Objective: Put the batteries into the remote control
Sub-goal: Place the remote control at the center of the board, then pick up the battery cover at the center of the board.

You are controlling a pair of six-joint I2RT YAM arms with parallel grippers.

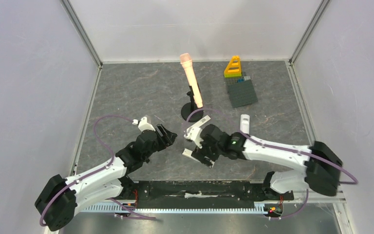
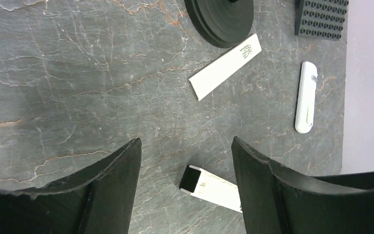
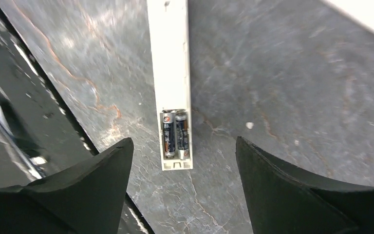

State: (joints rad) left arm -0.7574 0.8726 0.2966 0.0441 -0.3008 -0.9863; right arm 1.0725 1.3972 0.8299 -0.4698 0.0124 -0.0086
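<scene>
Here, two dark orange-tipped batteries (image 3: 175,134), side by side, in white remote (image 3: 169,58)

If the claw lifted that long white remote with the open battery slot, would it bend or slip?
Probably stays stiff: the remote looks like a straight hard plastic bar. Its smooth narrow sides might slip. Tilted over, the two uncovered batteries could drop out.

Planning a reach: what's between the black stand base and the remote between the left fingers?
A flat white bar with small print, lying diagonally; left wrist view.
</scene>
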